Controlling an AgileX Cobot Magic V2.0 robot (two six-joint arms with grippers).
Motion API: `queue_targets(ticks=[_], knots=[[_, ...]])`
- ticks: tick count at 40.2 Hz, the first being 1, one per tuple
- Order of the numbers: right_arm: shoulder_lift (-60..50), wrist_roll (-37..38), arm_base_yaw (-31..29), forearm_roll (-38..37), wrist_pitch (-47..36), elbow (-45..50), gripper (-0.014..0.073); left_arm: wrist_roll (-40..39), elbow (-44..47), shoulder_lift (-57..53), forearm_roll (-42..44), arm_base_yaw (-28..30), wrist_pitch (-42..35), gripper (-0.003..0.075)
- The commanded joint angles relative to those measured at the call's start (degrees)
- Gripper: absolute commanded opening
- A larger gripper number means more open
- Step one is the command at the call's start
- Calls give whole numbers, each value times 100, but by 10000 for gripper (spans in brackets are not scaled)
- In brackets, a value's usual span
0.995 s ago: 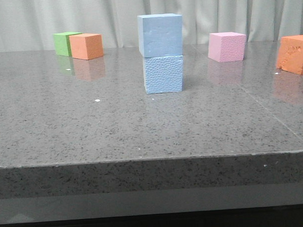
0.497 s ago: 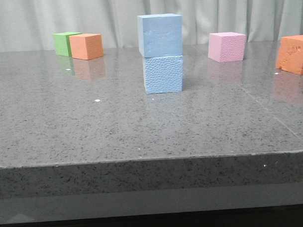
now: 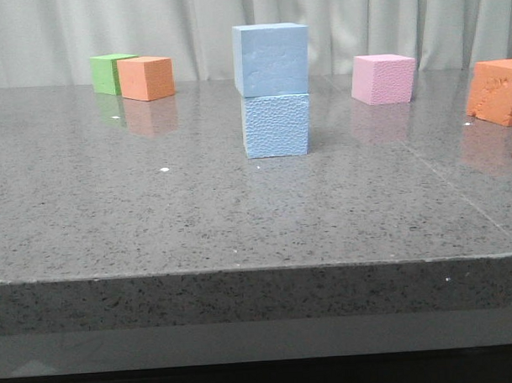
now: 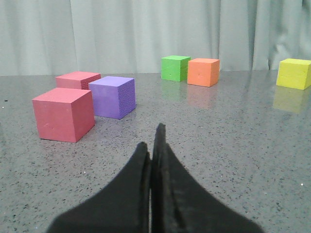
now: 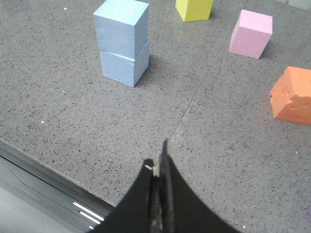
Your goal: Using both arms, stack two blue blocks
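Observation:
The two light blue cubes stand stacked at the middle of the grey table. The smoother blue block (image 3: 271, 59) sits on top of the pebbly blue block (image 3: 275, 125), slightly offset to the left. The stack also shows in the right wrist view, smooth block (image 5: 121, 26) over pebbly block (image 5: 124, 66). My left gripper (image 4: 151, 141) is shut and empty, low over the table, away from the stack. My right gripper (image 5: 158, 158) is shut and empty near the table's front edge. Neither gripper shows in the front view.
A green cube (image 3: 109, 73) and an orange cube (image 3: 146, 78) stand back left. A pink cube (image 3: 383, 79) and a chipped orange cube (image 3: 496, 91) stand right. Two red cubes (image 4: 64, 113), a purple cube (image 4: 112, 96) and a yellow cube (image 4: 294, 73) show in the left wrist view.

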Motion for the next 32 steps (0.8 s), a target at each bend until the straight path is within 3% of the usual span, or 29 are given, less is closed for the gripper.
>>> queue_targets(ticks=[1,32], knots=[[-1,-51,-41,-59,-402,-140,-68,-70,8,-107,13,13,-499,-20],[-156,-51,-77,-185,-469,-20,-68,-70,8,-107,13,13,-480,-20]])
